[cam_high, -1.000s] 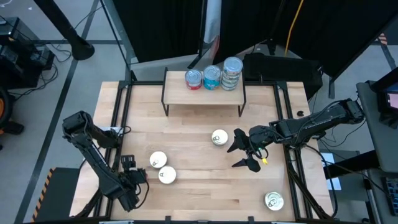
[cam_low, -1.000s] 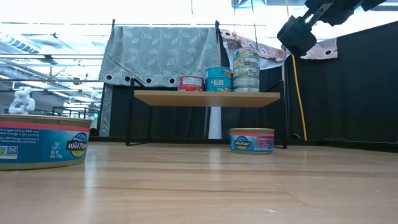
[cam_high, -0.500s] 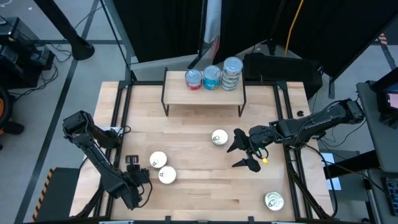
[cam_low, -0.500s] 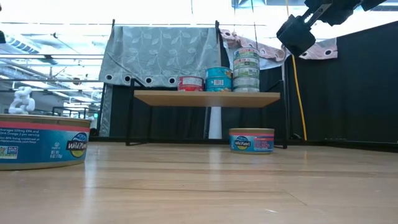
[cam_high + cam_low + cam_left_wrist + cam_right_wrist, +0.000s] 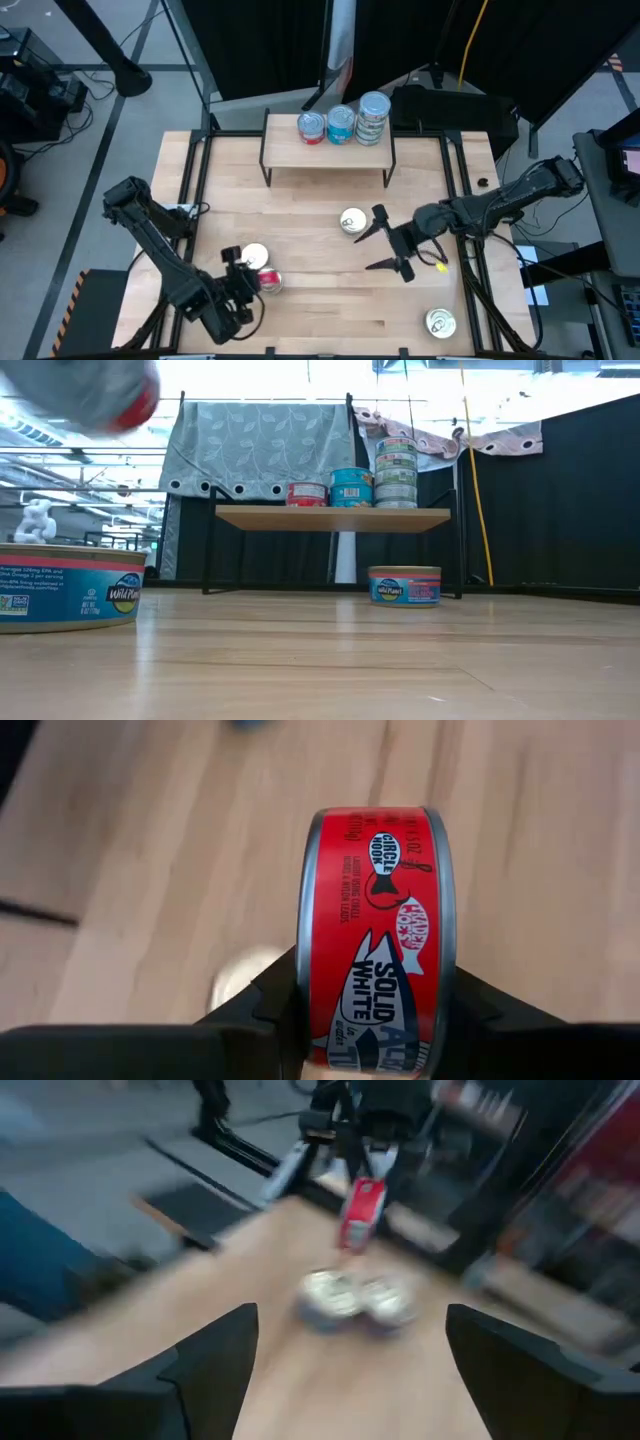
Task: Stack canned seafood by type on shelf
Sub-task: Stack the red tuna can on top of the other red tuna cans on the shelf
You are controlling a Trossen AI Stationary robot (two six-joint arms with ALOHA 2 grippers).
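Observation:
My left gripper (image 5: 258, 280) is at the near left, shut on a red-sided tin (image 5: 375, 920). It holds the tin above two pale-lidded tins (image 5: 254, 257) that rest flat on the table. The held tin shows as a red blur (image 5: 110, 395) in the low view. My right gripper (image 5: 372, 248) hovers open right of centre, beside a tin (image 5: 352, 221) on the table. The shelf (image 5: 328, 150) at the far edge carries a red-sided tin (image 5: 312, 127), a blue one (image 5: 341, 124) and a stack (image 5: 373, 118). My left gripper pinches the red tin between its two fingers, one finger (image 5: 285, 1015) on each flat face. The printed side wall (image 5: 380, 870) faces the wrist camera. The tin stands on edge in the hold, lifted clear of the table. The fingers slant down at it.
Another tin (image 5: 440, 322) lies at the near right corner. Black rails run along the table's left (image 5: 190, 200) and right (image 5: 462, 200) sides. A patterned curtain (image 5: 260, 450) hangs behind the shelf. Bare wood lies between the shelf and the tins.
My left gripper has risen and swung toward the table's right edge. It has carried the red tin up off the table, and the tin now stands on edge over the two pale-lidded tins. My right gripper has rolled about its own line and left the low view.

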